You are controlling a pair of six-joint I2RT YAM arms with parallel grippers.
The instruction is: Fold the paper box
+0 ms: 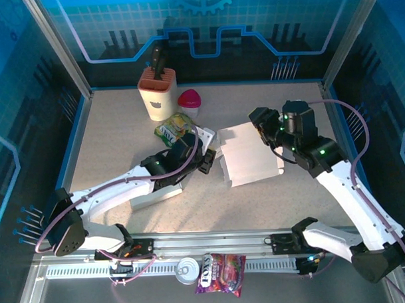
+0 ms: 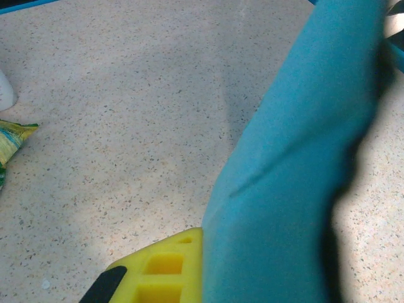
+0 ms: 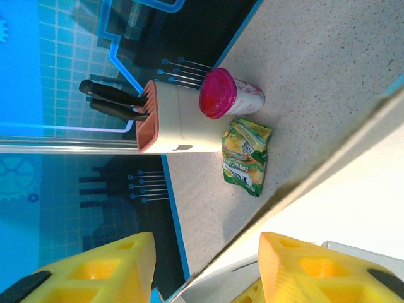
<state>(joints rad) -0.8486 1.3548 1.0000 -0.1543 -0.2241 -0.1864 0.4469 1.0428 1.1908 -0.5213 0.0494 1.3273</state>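
Observation:
The white paper box (image 1: 248, 155) lies partly flattened in the middle of the table. My left gripper (image 1: 203, 159) is at its left edge, shut on a flap. In the left wrist view that flap (image 2: 297, 189) looks blue in shadow and presses against one yellow finger (image 2: 164, 268); the other finger is hidden behind it. My right gripper (image 1: 263, 131) is at the box's far right corner. Its yellow fingers (image 3: 107, 271) stand apart, open, and the edge of a white box panel (image 3: 353, 202) runs through the gap between them, by the right finger.
A knife block (image 1: 158, 93), a pink-lidded cup (image 1: 190, 101) and a green snack bag (image 1: 174, 126) stand at the back left. A white block (image 1: 154, 195) lies under the left arm. A can (image 1: 187, 270) and a purple packet (image 1: 223, 272) rest on the front rail.

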